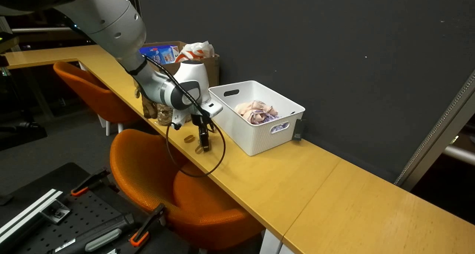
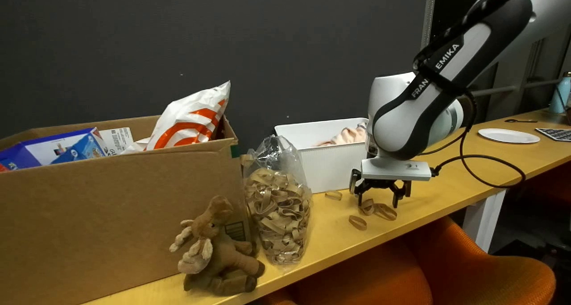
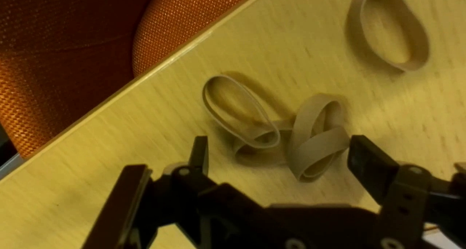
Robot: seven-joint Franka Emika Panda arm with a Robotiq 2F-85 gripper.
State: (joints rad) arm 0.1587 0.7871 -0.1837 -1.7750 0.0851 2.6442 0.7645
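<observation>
My gripper (image 3: 278, 141) is open and empty, pointing down just above the wooden table; it also shows in both exterior views (image 1: 205, 146) (image 2: 377, 202). Several tan rubber bands lie in a small overlapping cluster (image 3: 322, 146) between and just ahead of the fingertips. The right fingertip meets the cluster's edge in the wrist view; I cannot tell whether they touch. One separate band (image 3: 418, 52) lies at the upper right. In an exterior view, a band (image 2: 357, 223) lies near the front of the cluster (image 2: 385, 212), and another band (image 2: 333, 195) lies nearer the white bin (image 2: 332, 166).
The white bin (image 1: 233, 131) holds crumpled cloth (image 1: 256, 111). A clear bag of rubber bands (image 2: 279, 211), a plush moose (image 2: 227, 260) and a cardboard box (image 2: 134, 216) of packages stand along the table (image 1: 297, 179). Orange chairs (image 1: 141, 165) adjoin its front edge. A white plate (image 2: 508, 136) lies farther along.
</observation>
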